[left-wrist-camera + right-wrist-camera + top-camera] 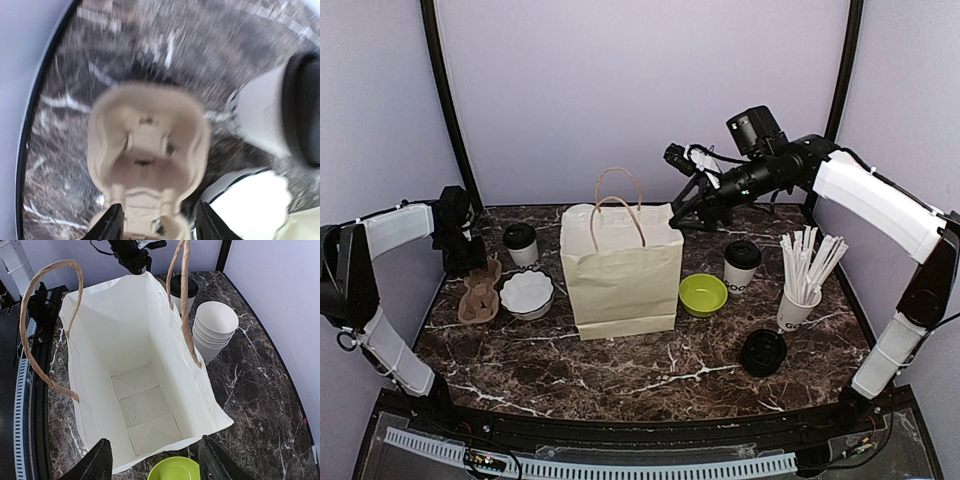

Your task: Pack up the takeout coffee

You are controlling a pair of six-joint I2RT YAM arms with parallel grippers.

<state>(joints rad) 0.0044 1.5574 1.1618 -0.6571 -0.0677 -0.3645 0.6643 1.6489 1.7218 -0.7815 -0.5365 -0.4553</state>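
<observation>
One takeout coffee cup [521, 244], white with a black lid, stands at the back left. It also shows in the left wrist view [292, 107] and the right wrist view [182, 291]. A second lidded cup [741, 264] stands right of the paper bag [620, 268]. The bag is upright and open, and its inside [145, 405] is empty. My left gripper [468, 262] is open just above the brown cup carrier [480, 292], its jaws astride the carrier's near end [147, 145]. My right gripper [681, 217] is open and empty, above the bag's right rim.
A stack of white cups [527, 293] sits behind the bag. A lime-green bowl [703, 294] lies right of the bag. A white cup of long white sticks [798, 292] and a pile of black lids [763, 352] are at the right.
</observation>
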